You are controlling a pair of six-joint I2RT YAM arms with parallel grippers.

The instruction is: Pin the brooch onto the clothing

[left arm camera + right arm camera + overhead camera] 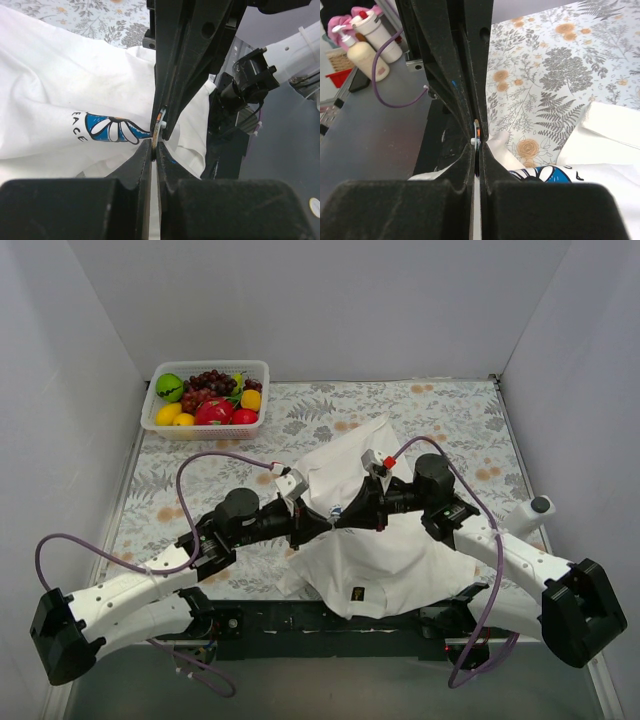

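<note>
Working on the brooch (pixel 476 134) in the air above the shirt (pixel 390 560) beside its daisy (pixel 112 129), midway along the near edge, seems the step underway. The left gripper is clamping the brooch; the right gripper is pinching shut, tip-to-tip. Next: opening the right gripper to let go.

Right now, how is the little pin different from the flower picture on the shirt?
The brooch is a thin disc seen edge-on; the flower print is flat blue-and-white ink. The brooch is pinched where the left gripper and right gripper meet; the flower print lies beside them. They sit close together, over the T-shirt.
</note>
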